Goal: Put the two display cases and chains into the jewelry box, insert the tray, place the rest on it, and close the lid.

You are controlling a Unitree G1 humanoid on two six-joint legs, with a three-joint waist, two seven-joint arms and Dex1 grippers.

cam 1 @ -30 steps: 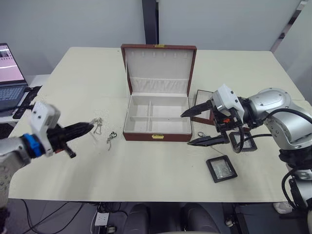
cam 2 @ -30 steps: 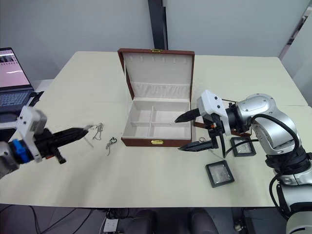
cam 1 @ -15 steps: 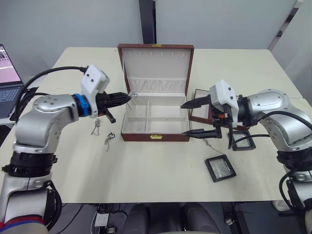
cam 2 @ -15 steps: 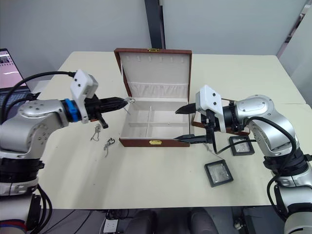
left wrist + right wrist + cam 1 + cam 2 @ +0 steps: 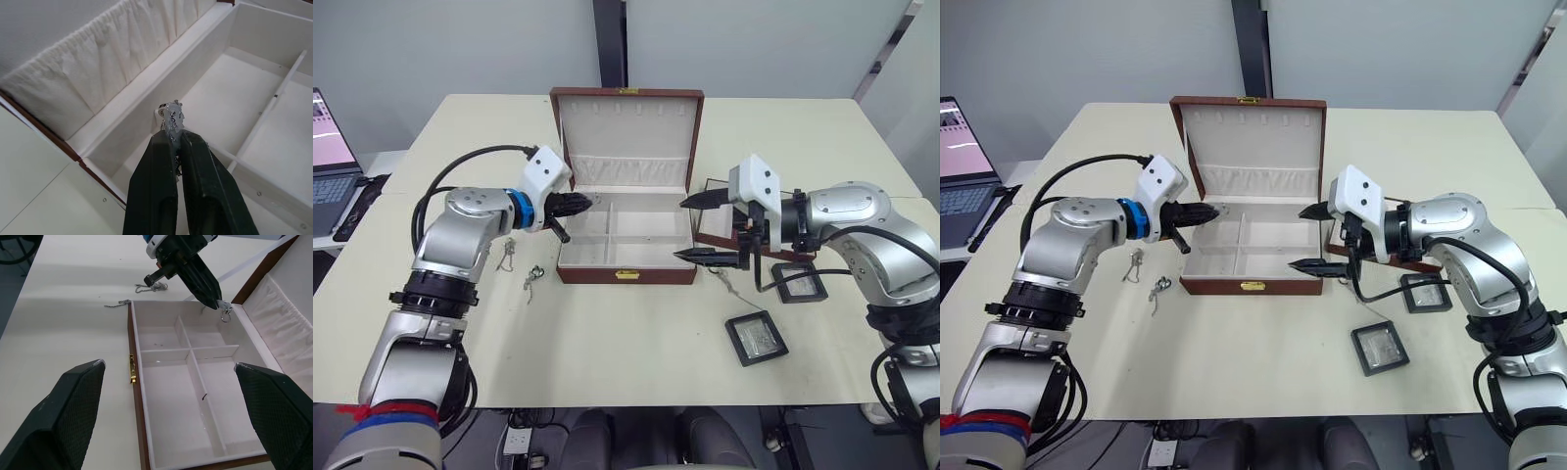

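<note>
Left gripper is pinched tight on a small silver chain piece, whose ring dangles from the fingertips just over the back left compartment of the jewelry box, close to the box's left wall. That box sits open near the middle of the table, its lid standing upright behind it with the gathered pocket and row of hooks facing forward, and its four cream compartments hold nothing else that can be seen. Right gripper hovers beside the box's right wall with its two black fingers spread wide, one above the other, gripping nothing. To the left of the box, two more chains lie on the tabletop, near the box's front left corner. To the right of the box, partly hidden behind the right arm, the tray rests on the table. Beyond it, further right and toward the front edge, lie the two display cases: one display case beside the tray, the other display case nearer the table's front. A laptop stands off the table's left side.
</note>
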